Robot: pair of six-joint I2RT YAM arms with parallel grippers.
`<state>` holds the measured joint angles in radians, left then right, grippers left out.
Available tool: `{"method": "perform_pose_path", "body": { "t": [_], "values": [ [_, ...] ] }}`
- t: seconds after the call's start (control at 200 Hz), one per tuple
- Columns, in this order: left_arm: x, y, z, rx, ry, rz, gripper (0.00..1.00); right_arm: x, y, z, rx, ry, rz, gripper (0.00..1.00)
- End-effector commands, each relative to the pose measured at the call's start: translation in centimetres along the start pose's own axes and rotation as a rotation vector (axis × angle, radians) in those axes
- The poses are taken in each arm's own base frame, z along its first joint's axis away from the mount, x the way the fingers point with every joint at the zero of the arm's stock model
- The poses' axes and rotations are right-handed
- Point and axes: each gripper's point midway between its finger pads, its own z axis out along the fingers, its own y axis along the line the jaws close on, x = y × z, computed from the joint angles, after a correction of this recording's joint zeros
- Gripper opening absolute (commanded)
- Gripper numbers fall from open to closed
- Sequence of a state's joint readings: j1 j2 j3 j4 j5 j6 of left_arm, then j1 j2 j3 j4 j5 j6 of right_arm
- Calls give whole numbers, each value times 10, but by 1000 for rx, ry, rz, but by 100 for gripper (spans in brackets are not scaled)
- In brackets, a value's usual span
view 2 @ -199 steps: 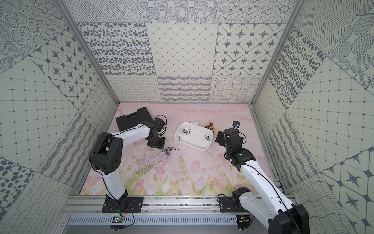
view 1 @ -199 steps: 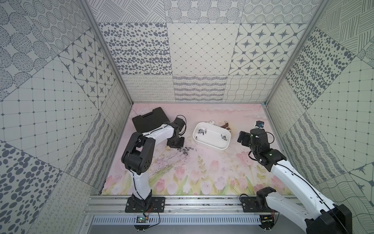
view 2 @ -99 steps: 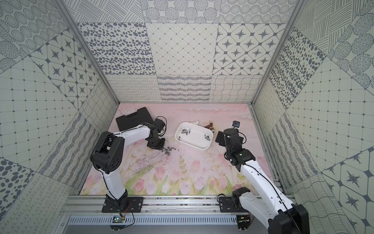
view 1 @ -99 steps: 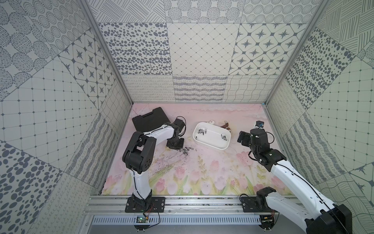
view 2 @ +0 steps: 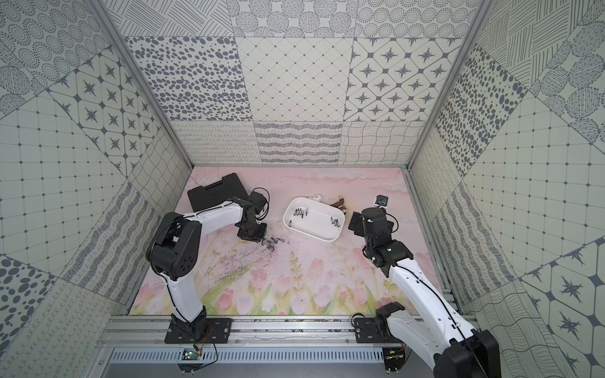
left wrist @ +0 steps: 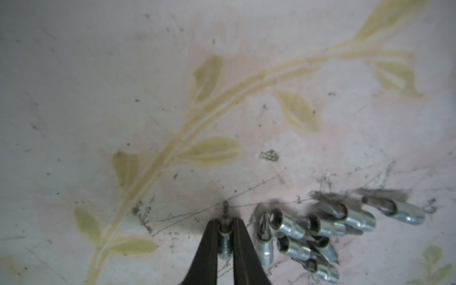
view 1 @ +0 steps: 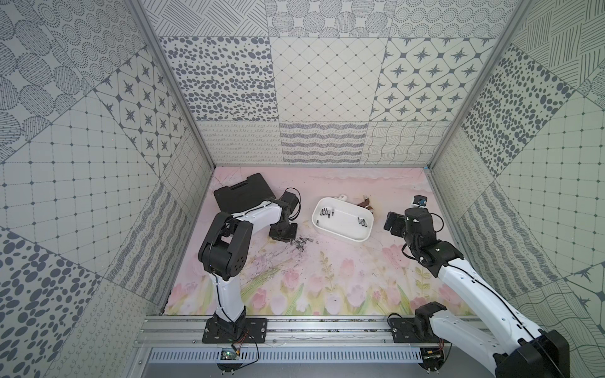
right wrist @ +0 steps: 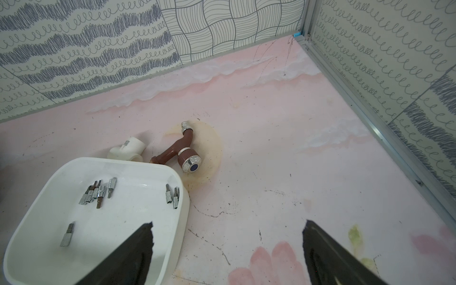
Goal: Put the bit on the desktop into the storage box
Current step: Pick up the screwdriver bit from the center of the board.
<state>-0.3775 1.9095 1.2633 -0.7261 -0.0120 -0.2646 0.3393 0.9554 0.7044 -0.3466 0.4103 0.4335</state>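
The left jaws are pressed onto a single bit (left wrist: 225,237): its silver socket end sits between the two black fingers (left wrist: 206,249) and its thin dark tip pokes out past them. Whether it rests on the desk (left wrist: 123,86) or is just off it cannot be told. Just beside it, apart from the fingers, lies a loose pile of bits (left wrist: 318,237) on a scratched patch of the pink floral print. In both top views the left arm reaches down to the desk with this pile (view 1: 299,243) (view 2: 271,243) at its tip, and the black tool case (view 1: 242,193) lies behind the arm, near the back wall

The storage box (view 1: 342,234) (view 2: 311,234) stands well apart from the pile, toward the right arm. It holds a cluster of bits (right wrist: 95,193), a pair (right wrist: 172,196) against one wall and a lone one (right wrist: 67,234). Behind the box lie a brown tap (right wrist: 183,150) and a white pipe elbow (right wrist: 128,148), both close to its rim (right wrist: 183,209)

The right jaws stand spread wide with nothing between them, raised beside the box; one finger (right wrist: 133,256) shows in front of the box's inside
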Motion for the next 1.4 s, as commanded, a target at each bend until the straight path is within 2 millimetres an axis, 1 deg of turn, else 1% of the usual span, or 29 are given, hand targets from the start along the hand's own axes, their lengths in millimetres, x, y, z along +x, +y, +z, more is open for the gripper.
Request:
{"method": "perform_pose_path", "body": {
  "t": [0.0,0.1,0.21,0.425,0.65,0.81,1.001,1.111,1.211,1.396],
  "values": [
    [8,2,-1,-2,30,14,13,-8,2,0,-12,-26,17,97],
    [7,1,-8,7,16,12,13,-8,2,0,-13,-26,18,97],
    [4,-2,-21,21,-13,7,13,-8,3,0,-15,-26,20,96],
    [-4,-4,-55,36,-84,-7,13,-8,3,-1,-19,-27,26,96],
    [-13,-19,-91,78,-156,0,12,-8,3,-2,-22,-28,28,97],
    [-22,-41,-112,90,-203,50,12,-9,3,-2,-23,-29,29,97],
    [-33,-84,-125,105,-226,145,11,-9,5,-1,-28,-26,29,96],
    [-41,-107,-125,122,-229,187,11,-10,4,-2,-25,-31,28,97],
    [-47,-125,-124,138,-227,213,11,-11,3,-3,-24,-34,29,97],
    [-55,-148,-115,148,-215,244,11,-11,4,-3,-26,-35,29,97]
  ]
}}
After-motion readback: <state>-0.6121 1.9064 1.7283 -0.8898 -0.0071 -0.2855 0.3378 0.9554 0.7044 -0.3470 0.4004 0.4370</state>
